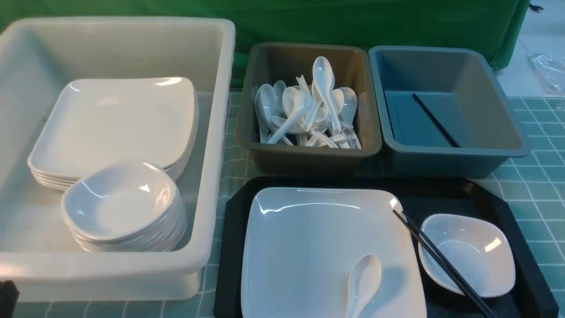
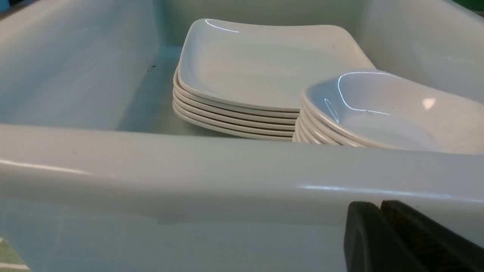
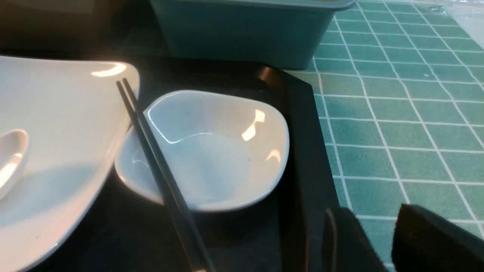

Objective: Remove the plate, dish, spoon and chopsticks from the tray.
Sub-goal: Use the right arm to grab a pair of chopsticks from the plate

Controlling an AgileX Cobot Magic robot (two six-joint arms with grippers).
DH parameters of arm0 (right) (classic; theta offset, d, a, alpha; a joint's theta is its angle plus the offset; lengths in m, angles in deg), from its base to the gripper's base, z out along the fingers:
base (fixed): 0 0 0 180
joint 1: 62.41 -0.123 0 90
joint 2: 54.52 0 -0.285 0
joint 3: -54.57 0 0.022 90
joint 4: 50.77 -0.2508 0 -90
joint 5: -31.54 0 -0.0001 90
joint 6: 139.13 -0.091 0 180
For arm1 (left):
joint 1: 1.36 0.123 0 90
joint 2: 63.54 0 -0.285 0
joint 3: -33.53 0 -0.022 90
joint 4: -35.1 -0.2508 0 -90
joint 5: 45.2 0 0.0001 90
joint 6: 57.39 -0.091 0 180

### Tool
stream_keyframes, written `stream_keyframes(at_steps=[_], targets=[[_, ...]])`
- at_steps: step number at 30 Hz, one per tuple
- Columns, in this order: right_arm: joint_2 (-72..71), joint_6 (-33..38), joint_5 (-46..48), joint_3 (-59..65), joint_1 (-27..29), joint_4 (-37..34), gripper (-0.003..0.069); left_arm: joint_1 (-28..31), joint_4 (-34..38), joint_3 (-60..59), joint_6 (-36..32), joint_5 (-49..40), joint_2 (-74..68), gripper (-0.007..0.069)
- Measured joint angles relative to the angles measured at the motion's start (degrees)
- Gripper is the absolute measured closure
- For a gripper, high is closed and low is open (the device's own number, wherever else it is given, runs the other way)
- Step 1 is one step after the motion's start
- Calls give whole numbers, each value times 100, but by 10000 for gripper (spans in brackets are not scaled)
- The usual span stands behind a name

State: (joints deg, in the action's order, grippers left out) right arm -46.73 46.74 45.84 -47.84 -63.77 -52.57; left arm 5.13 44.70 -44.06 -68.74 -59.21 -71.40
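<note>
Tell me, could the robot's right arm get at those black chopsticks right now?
Probably yes: the chopsticks lie on top, across the plate and dish, nothing covering them, and the right claw is apart and empty.

We see glossy, smooth white on the plate (image 1: pixel 309 238), the dish (image 1: pixel 481 260) and the spoon (image 1: pixel 364 278), all throwing back bright highlights. The chopsticks (image 3: pixel 162 170) look dark and smooth with a soft sheen. The tray (image 1: pixel 468 198) reads as black plastic, fairly matt, catching light at one far corner. We take the white tub (image 1: pixel 216 132) for smooth, semi-gloss plastic, and the brown tub (image 1: pixel 309 152) and blue-grey tub (image 1: pixel 450 152) for smooth plastic too. Behind them hangs creased green cloth (image 1: pixel 353 22), matt and soft-looking.
</note>
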Motion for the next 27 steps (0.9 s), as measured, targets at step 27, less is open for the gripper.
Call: stream_keyframes(at_steps=[27], targets=[[0,0,-14,0,0,0,417,0,3018,0,494,1235,0,607]])
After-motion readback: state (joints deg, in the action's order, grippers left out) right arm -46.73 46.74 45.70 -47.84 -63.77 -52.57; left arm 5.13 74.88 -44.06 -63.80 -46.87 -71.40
